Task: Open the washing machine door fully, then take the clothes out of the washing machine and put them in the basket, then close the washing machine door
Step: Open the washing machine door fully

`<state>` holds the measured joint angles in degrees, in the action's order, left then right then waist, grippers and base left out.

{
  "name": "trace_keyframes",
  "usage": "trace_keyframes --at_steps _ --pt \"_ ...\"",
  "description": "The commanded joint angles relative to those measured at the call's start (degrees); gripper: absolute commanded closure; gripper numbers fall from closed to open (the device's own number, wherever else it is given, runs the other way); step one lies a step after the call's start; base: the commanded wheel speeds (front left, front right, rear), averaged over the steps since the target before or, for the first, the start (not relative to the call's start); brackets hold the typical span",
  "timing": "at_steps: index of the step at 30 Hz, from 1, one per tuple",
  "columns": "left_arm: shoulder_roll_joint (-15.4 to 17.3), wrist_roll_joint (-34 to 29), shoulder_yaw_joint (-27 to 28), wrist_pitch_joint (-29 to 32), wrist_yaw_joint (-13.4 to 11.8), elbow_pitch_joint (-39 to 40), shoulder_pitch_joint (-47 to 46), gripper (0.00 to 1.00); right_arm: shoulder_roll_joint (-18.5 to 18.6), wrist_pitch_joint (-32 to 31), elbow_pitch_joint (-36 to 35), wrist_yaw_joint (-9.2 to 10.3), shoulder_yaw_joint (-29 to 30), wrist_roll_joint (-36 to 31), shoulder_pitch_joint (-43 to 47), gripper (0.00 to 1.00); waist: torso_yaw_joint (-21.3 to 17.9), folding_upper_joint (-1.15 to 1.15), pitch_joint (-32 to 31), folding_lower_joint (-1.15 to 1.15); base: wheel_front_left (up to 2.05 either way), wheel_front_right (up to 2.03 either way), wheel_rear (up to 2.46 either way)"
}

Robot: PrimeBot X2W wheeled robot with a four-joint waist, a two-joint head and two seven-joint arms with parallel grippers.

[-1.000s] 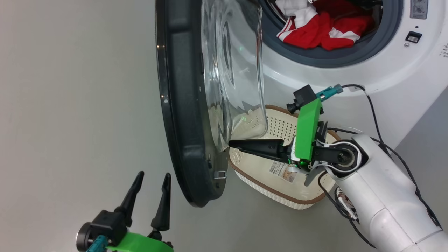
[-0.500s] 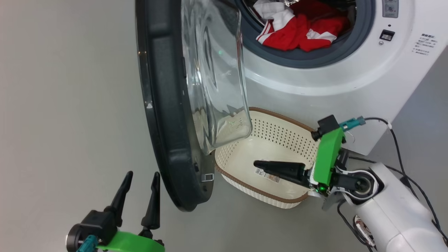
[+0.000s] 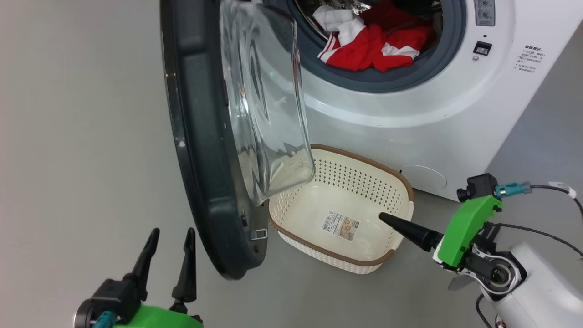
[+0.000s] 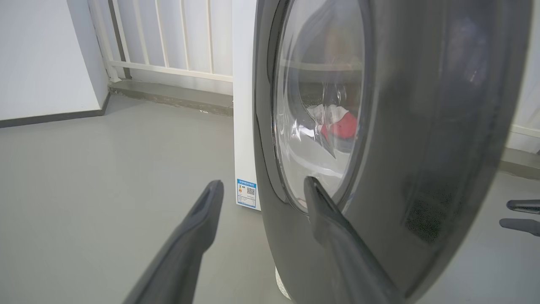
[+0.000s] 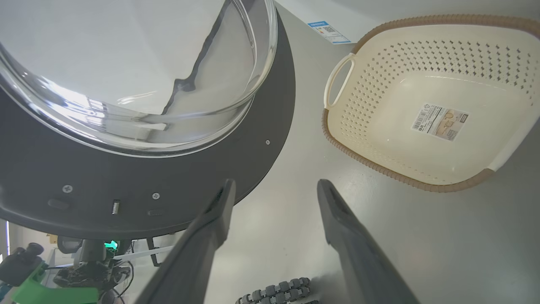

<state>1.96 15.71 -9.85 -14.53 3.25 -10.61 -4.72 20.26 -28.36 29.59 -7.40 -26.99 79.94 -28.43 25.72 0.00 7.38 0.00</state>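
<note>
The left fingers (image 3: 186, 269) gaped wide, empty, beside the washing machine door (image 3: 200, 136); the right fingers (image 5: 337, 219) gaped wide, empty, near the basket (image 5: 367, 126).

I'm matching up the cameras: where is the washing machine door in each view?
Head view: door, left of centre, edge-on.
Left wrist view: right half, outer face.
Right wrist view: upper left, inner face.
Shared landmark: its bulging glass window.

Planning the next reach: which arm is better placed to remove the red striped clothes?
Right. The open right gripper hangs by the cream perforated basket, on the red clothes' side of the black-rimmed glass door; the left gripper is behind that door.
</note>
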Motion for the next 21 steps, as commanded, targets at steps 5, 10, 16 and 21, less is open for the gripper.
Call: trace_keyframes --at_steps 5,10,16,21 --pt "0.92 -0.67 2.62 -0.47 0.14 1.15 -0.06 0.00 2.98 9.59 -3.59 -0.09 -3.90 -6.16 3.04 0.00 -0.53 0.00 -0.42 0.00 0.00 0.00 0.00" --pt "0.92 -0.73 3.00 -0.47 0.20 1.26 0.22 0.00 5.10 16.98 -4.02 -0.09 -8.45 -9.83 4.28 0.00 -1.04 0.00 -0.50 0.00 0.00 0.00 0.00" --pt "0.92 -0.78 3.09 -0.47 0.21 1.31 0.23 0.00 7.32 25.62 -3.06 -0.09 -14.20 -13.93 4.09 0.00 -1.20 0.00 -0.44 0.00 0.00 0.00 0.00" --pt "0.92 -0.69 3.31 -0.47 0.11 1.17 0.26 0.00 8.08 34.62 -0.66 -0.09 -17.81 -17.18 3.38 0.00 -1.13 0.00 -0.62 0.00 0.00 0.00 0.00"
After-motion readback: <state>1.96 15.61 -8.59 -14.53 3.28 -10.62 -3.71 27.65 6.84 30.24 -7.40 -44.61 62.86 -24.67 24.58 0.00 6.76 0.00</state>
